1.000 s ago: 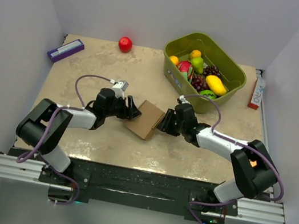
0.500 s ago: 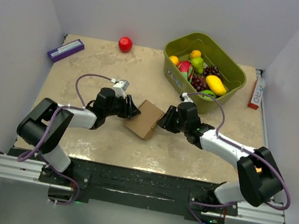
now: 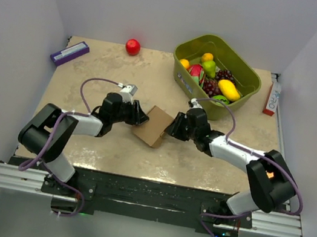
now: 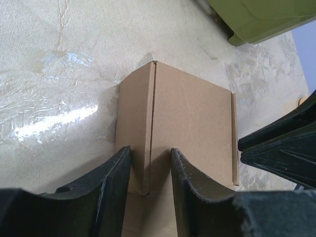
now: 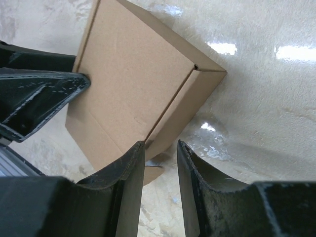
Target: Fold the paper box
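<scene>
The paper box (image 3: 154, 126) is a brown cardboard piece, partly folded, lying on the table between my two grippers. My left gripper (image 3: 140, 117) is at its left edge. In the left wrist view the left gripper (image 4: 149, 150) straddles a folded crease of the box (image 4: 192, 113), and cardboard fills the narrow gap between its fingers. My right gripper (image 3: 173, 127) is at the box's right edge. In the right wrist view the right gripper (image 5: 160, 144) stands slightly apart at a lower corner of the box (image 5: 133, 79). One finger lies against the side wall, and mostly table shows in the gap.
A green bin (image 3: 185, 79) full of toy fruit stands at the back right, and its corner (image 4: 266, 19) shows in the left wrist view. A red apple (image 3: 133, 46) lies at the back. A purple-and-white box (image 3: 70, 52) is far left and a red-and-white box (image 3: 271, 97) far right.
The left gripper's jaws have narrowed onto the box's edge. The right gripper has closed a little and shifted slightly. The box has barely moved.
</scene>
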